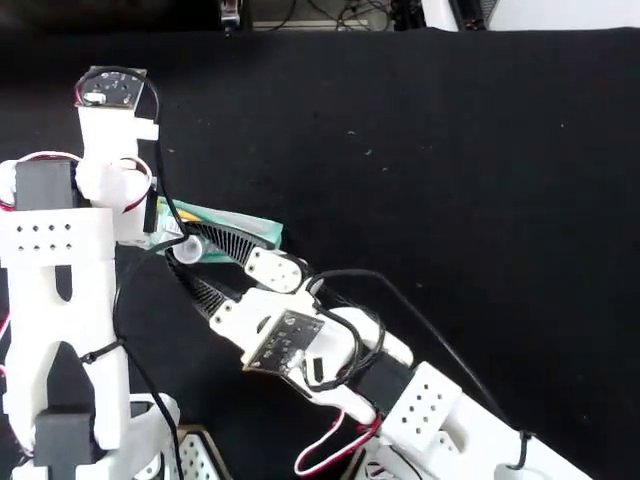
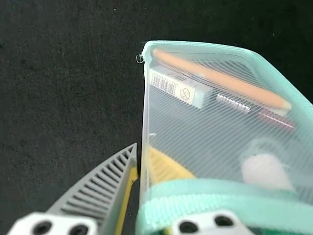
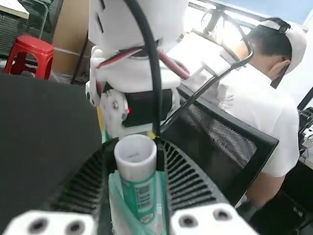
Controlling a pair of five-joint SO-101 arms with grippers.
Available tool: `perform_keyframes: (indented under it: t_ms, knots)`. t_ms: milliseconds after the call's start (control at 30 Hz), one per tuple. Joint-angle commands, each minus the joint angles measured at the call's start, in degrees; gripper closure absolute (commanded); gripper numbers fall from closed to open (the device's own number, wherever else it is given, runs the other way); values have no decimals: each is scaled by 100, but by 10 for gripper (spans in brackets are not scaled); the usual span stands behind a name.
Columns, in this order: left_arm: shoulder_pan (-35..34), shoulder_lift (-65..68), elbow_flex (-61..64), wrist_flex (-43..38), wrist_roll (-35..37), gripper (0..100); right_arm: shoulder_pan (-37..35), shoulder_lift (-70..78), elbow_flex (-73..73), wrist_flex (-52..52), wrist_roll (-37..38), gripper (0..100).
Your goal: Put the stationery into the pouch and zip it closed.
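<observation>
My left pincer (image 2: 143, 149) pinches the pouch (image 2: 205, 147) by its near end wall. One grey finger (image 2: 98, 196) is outside, and the other shows yellow through the plastic. The pouch stretches away from that pincer above the black table (image 2: 58, 73). It is clear ribbed plastic edged with a mint-green zip band. Inside, along the side farthest from the pincer, lie an orange pencil (image 2: 220, 81) and, just beside it, a white eraser (image 2: 178, 88) with a printed label. Closer to the pincer is a white rounded shape, too blurred to name. My right pincer (image 3: 136, 147) is clamped on a glue stick (image 3: 139, 196) with a green body and its white cap at my fingertips. The pouch's green plastic lies against the stick between my black ribbed fingers.
</observation>
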Motion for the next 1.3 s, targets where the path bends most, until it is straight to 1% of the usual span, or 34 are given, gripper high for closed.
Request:
perform_keyframes:
  t_ms: [0,100,167,233,300,367,533,600,667,733,767,867,1000,1133,1267]
  knots:
    - [-66,70,31,35,26,970,-26,40,-629,870,-26,982]
    - [-66,79,40,35,26,970,-26,40,-1209,2057,-26,969]
    - [-66,79,40,35,26,970,-26,40,-1666,2734,-44,910]
    - [-66,79,31,35,26,970,-26,31,-2141,3385,-369,828]
    - [-66,79,40,35,26,970,44,31,-2615,4018,-897,763]
    - [-66,79,40,35,18,970,255,31,-3073,4580,-1266,725]
    - [-66,79,40,35,18,970,1222,-4,-4163,5398,-1380,719]
    - [-66,79,40,35,18,970,1758,-4,-4470,5538,-1389,719]
    - [-66,79,40,35,18,970,2400,-4,-4479,5565,-1389,719]
    - [-66,79,40,35,18,970,2760,-4,-4145,5582,-1407,719]
    - [-66,79,40,35,18,970,2778,-13,-3873,5600,-1380,719]
    - [-66,79,48,-35,9,970,2743,-4,-3213,6101,-1319,716]
    - [-92,79,48,-79,9,970,2295,-110,-2818,6971,-607,716]
    - [-66,79,48,-79,9,970,1538,-699,-2598,7446,-264,716]
    - [-66,79,48,-79,9,970,862,-1349,-2545,7525,-308,716]
